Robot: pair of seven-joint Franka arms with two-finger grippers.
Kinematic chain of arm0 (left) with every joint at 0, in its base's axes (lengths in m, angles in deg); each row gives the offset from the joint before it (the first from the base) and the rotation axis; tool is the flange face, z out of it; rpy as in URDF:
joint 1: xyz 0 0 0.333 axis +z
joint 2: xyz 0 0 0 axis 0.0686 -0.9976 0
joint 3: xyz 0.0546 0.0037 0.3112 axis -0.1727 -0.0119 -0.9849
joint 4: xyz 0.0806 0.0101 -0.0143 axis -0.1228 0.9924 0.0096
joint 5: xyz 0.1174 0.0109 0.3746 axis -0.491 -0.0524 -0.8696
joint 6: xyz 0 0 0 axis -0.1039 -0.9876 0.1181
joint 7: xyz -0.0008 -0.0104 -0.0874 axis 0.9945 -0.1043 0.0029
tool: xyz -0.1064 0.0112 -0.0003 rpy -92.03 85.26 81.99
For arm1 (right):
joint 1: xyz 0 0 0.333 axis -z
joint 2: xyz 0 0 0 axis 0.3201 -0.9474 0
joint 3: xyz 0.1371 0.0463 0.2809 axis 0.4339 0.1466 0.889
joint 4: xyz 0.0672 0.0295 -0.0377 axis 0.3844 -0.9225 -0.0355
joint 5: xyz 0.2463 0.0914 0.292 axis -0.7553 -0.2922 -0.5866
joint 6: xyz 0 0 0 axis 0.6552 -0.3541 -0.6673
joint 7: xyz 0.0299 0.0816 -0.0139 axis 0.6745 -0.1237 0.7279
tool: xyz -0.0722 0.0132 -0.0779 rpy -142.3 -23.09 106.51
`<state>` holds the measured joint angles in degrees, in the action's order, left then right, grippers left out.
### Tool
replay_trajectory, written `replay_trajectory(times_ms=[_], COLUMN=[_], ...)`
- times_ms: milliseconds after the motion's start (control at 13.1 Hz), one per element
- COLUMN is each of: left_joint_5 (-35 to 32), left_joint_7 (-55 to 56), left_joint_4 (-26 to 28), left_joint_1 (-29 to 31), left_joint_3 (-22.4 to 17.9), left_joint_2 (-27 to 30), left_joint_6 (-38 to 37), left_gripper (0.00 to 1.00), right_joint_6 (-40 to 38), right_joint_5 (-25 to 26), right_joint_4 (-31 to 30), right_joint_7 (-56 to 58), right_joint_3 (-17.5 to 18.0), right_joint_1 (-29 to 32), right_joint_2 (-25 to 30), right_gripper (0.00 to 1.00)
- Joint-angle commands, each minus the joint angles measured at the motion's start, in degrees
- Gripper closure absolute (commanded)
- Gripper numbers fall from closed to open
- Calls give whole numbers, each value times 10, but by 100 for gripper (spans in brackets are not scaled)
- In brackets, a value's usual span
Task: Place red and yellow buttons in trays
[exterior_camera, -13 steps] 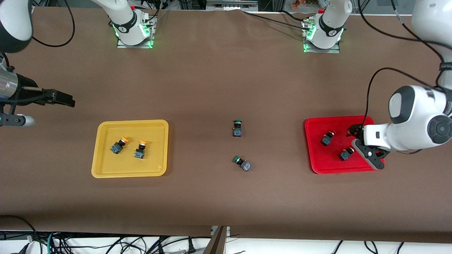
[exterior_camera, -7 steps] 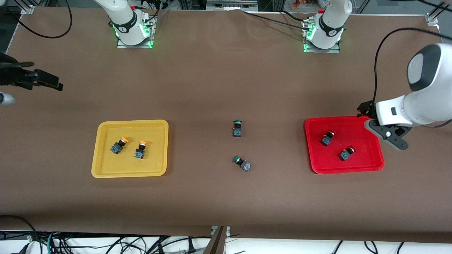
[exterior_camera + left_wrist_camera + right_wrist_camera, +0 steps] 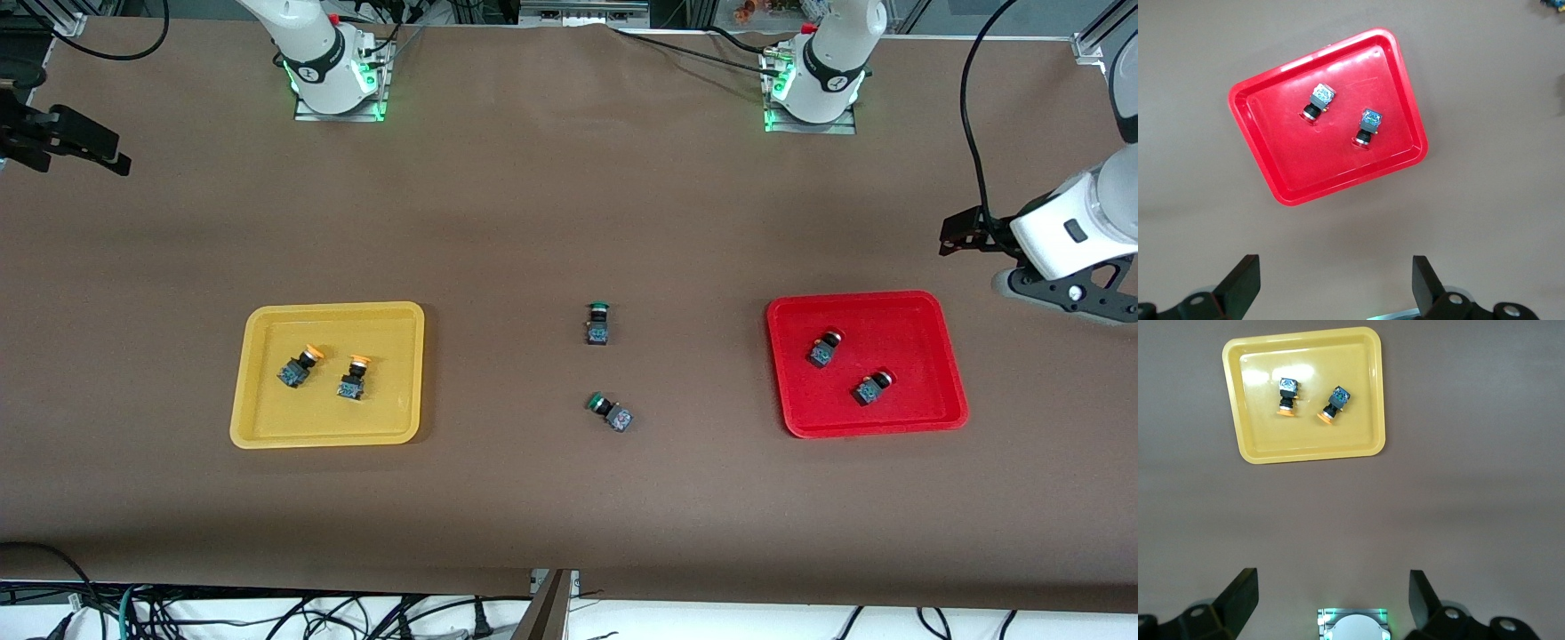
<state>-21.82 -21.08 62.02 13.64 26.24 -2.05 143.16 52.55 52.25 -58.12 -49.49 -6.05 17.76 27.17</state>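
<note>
Two red-capped buttons (image 3: 825,348) sit in the red tray (image 3: 933,311) at frame right, two yellow-capped buttons (image 3: 300,365) in the yellow tray (image 3: 267,324) at frame left, sorted by colour, so left gripper (image 3: 1335,290) and right gripper (image 3: 1331,600) hang wide open, empty.

The front view looks down from high across the brown-covered table (image 3: 533,222), facing both arm bases. The left wrist view looks straight down from well above the shallow red plastic tray (image 3: 1271,180), the right wrist view likewise above the shallow yellow plastic tray (image 3: 1371,393); the front view shares both trays.
</note>
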Motion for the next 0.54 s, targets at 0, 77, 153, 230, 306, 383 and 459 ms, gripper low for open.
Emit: replay_trajectory(times_ms=[0,77,153,230,306,383,459], left_joint_5=[-2,3,12,22,31,31,32], left_joint_7=[22,39,66,107,146,166,166], left_joint_4=[3,6,15,38,86,135,165], left_joint_1=[-51,-87,-114,-137,-161,-181,-183], left_joint_3=[-46,-96,-133,-174,-207,-236,-244], left_joint_2=[26,39,46,71,105,137,156], left_joint_6=[-10,-8,-5,13,55,105,128], left_gripper=[0,0,0,0,0,0,0], right_joint_6=[-1,-1,-3,-2,-2,-2,-2], right_joint_5=[12,12,12,15,17,16,16], right_joint_4=[-9,-4,2,4,4,5,5], right_joint_7=[2,4,8,8,9,10,9], right_joint_3=[13,10,7,7,7,7,7], right_joint_1=[8,7,8,8,8,8,10], right_joint_2=[4,-5,-9,-10,-11,-15,-16], right_gripper=[0,0,0,0,0,0,0])
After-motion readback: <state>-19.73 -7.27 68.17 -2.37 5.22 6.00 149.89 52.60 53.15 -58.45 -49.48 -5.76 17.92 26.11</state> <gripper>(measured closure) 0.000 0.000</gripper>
